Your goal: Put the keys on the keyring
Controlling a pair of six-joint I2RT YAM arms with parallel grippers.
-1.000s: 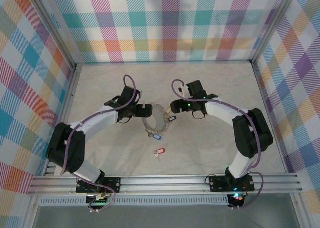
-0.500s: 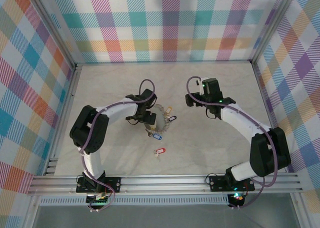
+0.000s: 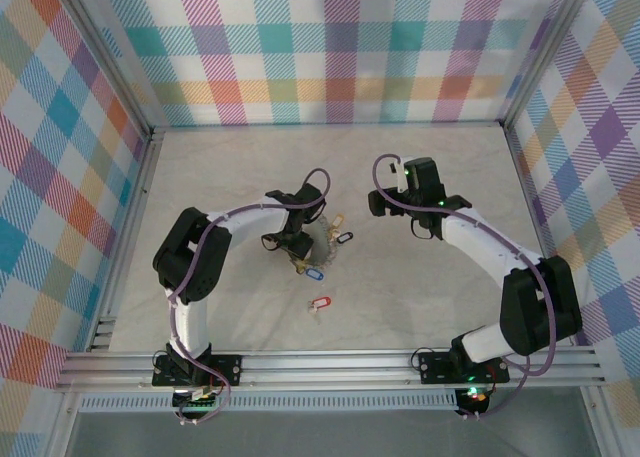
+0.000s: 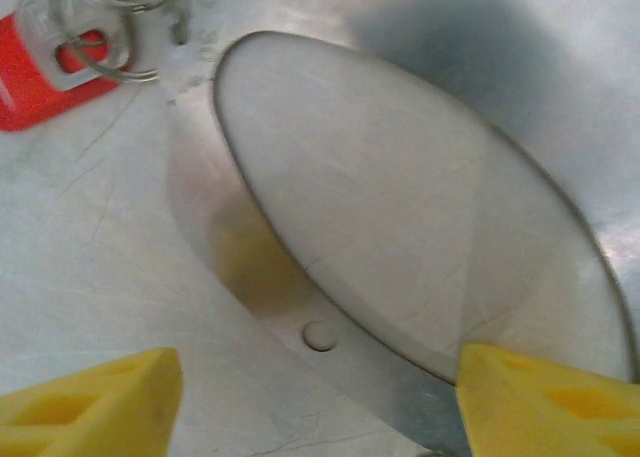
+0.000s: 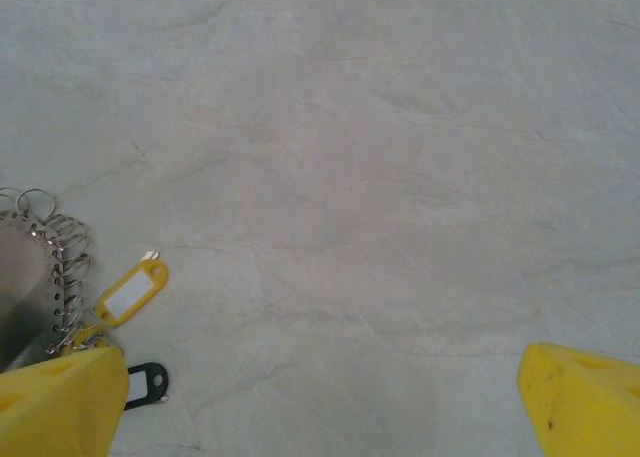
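Note:
The keyring (image 3: 324,247) lies flat at mid-table, a grey metal hoop with small split rings along its edge. My left gripper (image 3: 300,240) hangs low over its left side. In the left wrist view the keyring's flat band (image 4: 330,352) runs between my yellow fingertips (image 4: 95,402), and my left gripper (image 4: 318,407) is open astride it. A red key tag (image 4: 35,77) lies beyond it. Yellow (image 3: 337,220), black (image 3: 345,238) and blue (image 3: 312,274) tagged keys lie at the ring, and a red one (image 3: 319,304) lies apart. My right gripper (image 3: 383,201) is open over bare table (image 5: 320,407).
Checked cloth walls (image 3: 330,47) close the table on three sides. The marbled tabletop (image 3: 430,277) has free room on the right and at the front. In the right wrist view a yellow tag (image 5: 130,292), a black tag (image 5: 148,382) and the split rings (image 5: 55,242) lie at the left edge.
My left gripper has come down, onto the keyring, and its jaws have narrowed. My right gripper drew back from the ring up and to the right, then stayed still.

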